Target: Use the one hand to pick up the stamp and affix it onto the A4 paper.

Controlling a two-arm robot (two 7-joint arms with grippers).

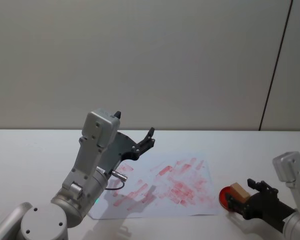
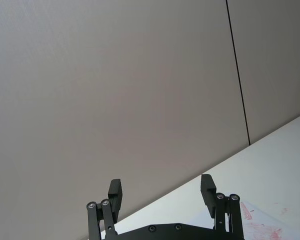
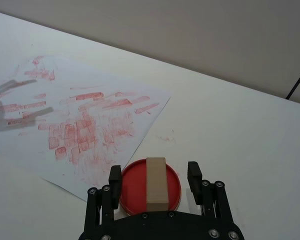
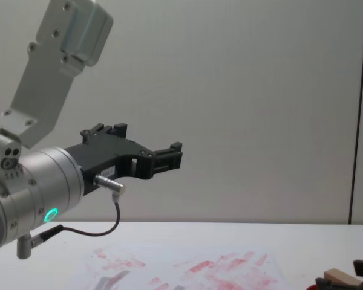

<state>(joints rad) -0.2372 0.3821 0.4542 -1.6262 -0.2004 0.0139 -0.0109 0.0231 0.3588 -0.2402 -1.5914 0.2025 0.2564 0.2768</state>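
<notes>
The stamp (image 3: pixel 156 183), a pale wooden block, lies flat on the red round pad (image 3: pixel 135 186) at the right of the table. My right gripper (image 3: pixel 154 176) is open, low over the pad, with one finger on each side of it and a gap to the block. In the head view the stamp (image 1: pixel 238 190) shows between the right gripper's (image 1: pixel 243 196) black fingers. The A4 paper (image 1: pixel 162 187), white with many red marks, lies in the middle of the table, left of the pad. My left gripper (image 1: pixel 149 138) hangs open in the air above the paper's left part.
The big silver left arm (image 1: pixel 92 170) with a green ring light (image 4: pixel 49 214) rises over the table's left front. The white tabletop (image 3: pixel 240 130) runs on behind and beside the pad. A plain wall (image 1: pixel 150 60) closes the back.
</notes>
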